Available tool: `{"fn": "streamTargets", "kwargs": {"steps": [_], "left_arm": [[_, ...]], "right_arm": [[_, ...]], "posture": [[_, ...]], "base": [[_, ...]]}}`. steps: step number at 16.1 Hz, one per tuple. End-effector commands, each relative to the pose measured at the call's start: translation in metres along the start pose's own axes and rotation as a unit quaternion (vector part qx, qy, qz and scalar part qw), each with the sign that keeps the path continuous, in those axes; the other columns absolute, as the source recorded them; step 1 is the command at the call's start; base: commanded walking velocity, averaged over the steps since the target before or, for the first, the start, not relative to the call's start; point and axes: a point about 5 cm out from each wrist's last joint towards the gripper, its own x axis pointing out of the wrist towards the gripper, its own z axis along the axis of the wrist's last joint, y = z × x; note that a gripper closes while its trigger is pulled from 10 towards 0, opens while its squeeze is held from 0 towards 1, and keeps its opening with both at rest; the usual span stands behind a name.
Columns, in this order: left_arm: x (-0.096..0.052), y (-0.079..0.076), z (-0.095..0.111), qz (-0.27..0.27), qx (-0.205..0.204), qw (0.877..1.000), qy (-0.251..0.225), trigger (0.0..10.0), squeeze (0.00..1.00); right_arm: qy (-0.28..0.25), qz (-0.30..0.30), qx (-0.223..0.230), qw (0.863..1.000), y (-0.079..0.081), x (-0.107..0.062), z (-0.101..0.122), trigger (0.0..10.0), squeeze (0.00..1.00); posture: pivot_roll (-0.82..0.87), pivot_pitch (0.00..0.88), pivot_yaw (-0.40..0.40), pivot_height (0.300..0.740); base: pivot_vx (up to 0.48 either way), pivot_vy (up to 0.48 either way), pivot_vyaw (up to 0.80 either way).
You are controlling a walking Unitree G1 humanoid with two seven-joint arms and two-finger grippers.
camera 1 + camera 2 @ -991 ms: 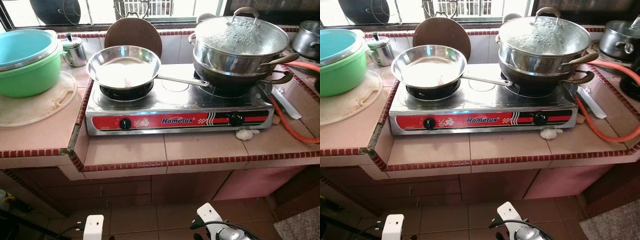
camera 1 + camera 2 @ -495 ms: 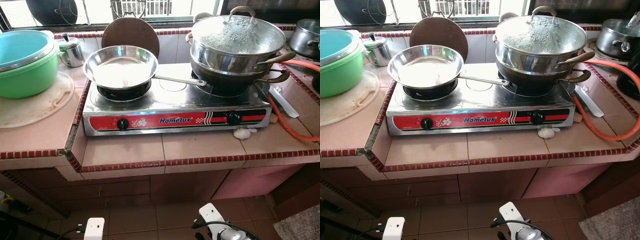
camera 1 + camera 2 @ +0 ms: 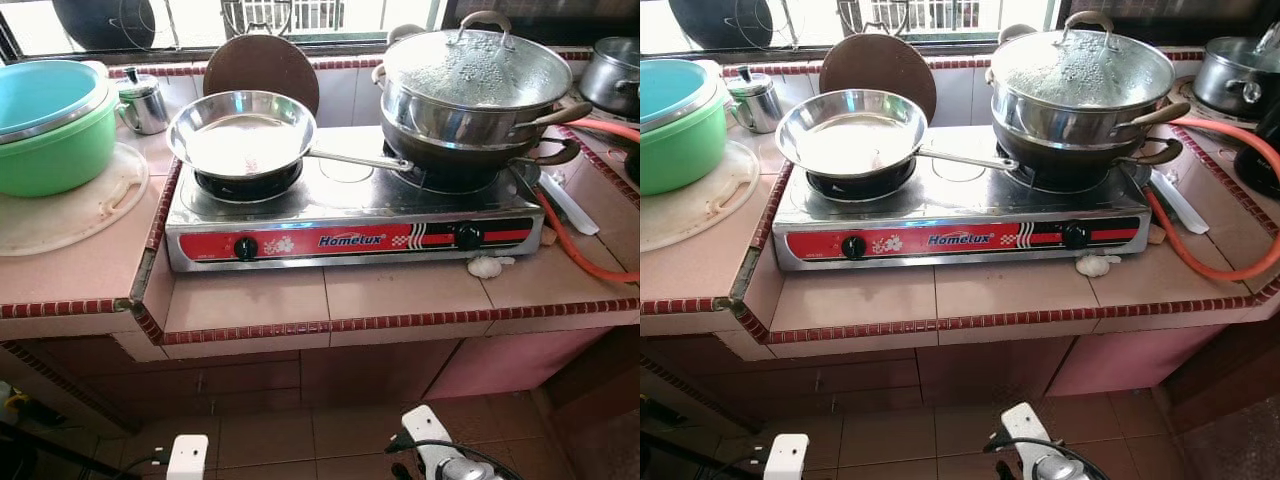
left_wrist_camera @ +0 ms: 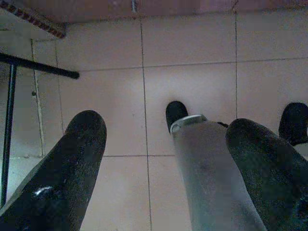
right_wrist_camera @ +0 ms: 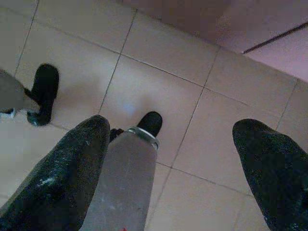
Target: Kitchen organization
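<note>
Two-burner gas stove [image 3: 350,215] sits back from the tiled counter edge [image 3: 340,325], leaving a bare strip of counter in front. Front panel reads "Homelux". Steel frying pan [image 3: 243,132] occupies the burner at 10 o'clock, stacked lidded pots [image 3: 470,90] at 2 o'clock. Left gripper [image 4: 163,163] and right gripper [image 5: 171,159] hang over floor tiles, fingers spread, empty. Scene unchanged from earlier; slight camera shift only.

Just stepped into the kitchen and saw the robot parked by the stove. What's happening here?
Nothing is being handled yet. The robot faces a two-burner stove holding an empty steel pan and a lidded pot stacked on a dark wok. The left claw and right claw hang open above the floor tiles, holding nothing.
</note>
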Motion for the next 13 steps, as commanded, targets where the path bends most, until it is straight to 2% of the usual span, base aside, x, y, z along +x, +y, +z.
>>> {"fn": "streamTargets", "kwargs": {"steps": [1,3,5,7,9,11,13], "left_arm": [[0.0,0.006,0.006,0.006,-0.009,1.0,-0.009,10.0,0.0],[0.002,0.008,0.022,0.006,-0.011,1.0,-0.025,10.0,0.0],[0.003,0.007,0.034,0.003,-0.008,0.999,-0.035,10.0,0.0],[0.004,-0.001,0.05,-0.01,-0.005,0.999,-0.05,10.0,0.0],[0.005,-0.009,0.06,-0.02,-0.01,0.998,-0.06,10.0,0.0],[0.005,-0.019,0.064,-0.029,-0.006,0.998,-0.063,10.0,0.0],[0.005,-0.022,0.064,-0.032,-0.003,0.997,-0.063,10.0,0.0]], "right_arm": [[-0.003,-0.008,0.044,0.999,-0.003,0.0,0.001,10.0,0.0],[-0.025,-0.012,0.092,0.995,-0.007,0.0,0.014,10.0,0.0],[-0.037,-0.001,0.105,0.994,-0.003,0.001,0.025,10.0,0.0],[-0.056,0.016,0.129,0.99,0.005,0.003,0.041,10.0,0.0],[-0.066,0.023,0.118,0.991,0.009,0.004,0.05,10.0,0.0],[-0.062,0.019,0.123,0.99,0.006,0.003,0.048,10.0,0.0],[-0.06,0.018,0.126,0.99,0.005,0.003,0.046,10.0,0.0]], "posture": [[-0.13,0.038,0.03,0.74],[-0.12,0.045,0.029,0.74],[-0.13,0.048,0.032,0.74],[-0.13,0.048,0.032,0.74],[-0.15,0.047,0.044,0.74],[-0.15,0.043,0.048,0.74],[-0.16,0.043,0.048,0.74]], "base": [[0.0,0.0,0.0],[0.0,0.0,0.0],[0.0,0.0,0.0],[0.0,0.0,0.0],[0.0,0.0,0.0],[0.0,0.0,0.0],[0.0,0.0,0.0]]}}
